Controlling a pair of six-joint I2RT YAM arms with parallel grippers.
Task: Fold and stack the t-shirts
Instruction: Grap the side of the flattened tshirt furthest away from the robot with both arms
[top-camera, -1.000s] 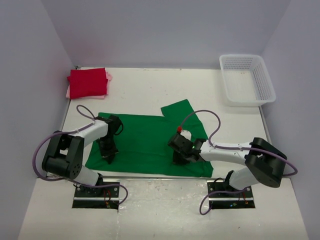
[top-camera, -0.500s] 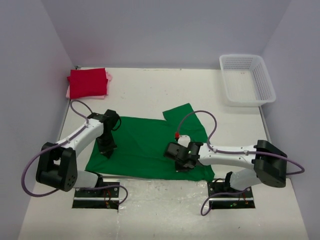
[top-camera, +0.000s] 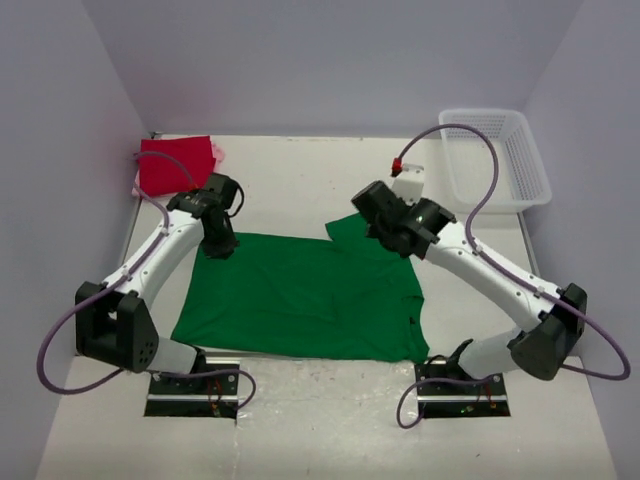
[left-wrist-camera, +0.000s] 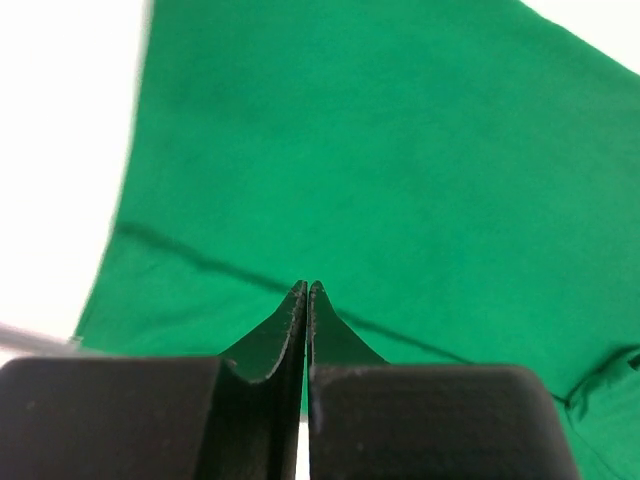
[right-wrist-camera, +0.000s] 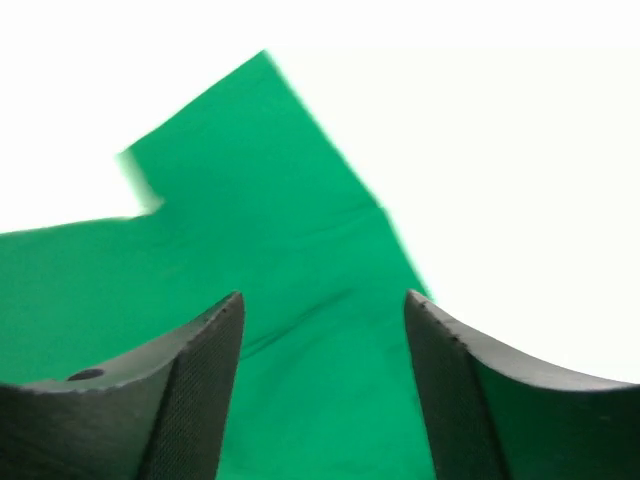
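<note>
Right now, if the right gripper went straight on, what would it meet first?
Probably the green shirt: the right gripper hangs open, pointing down at it, though from high up.

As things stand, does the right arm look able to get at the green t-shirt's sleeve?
Probably yes: the right gripper hangs open high above the sleeve of the green t-shirt, nothing lies between them, and the left gripper sits shut at the far-left corner.

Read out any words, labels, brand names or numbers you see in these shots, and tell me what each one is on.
None: no readable text shows on the green t-shirt, the red t-shirt, the white basket, the left arm or the right arm.
</note>
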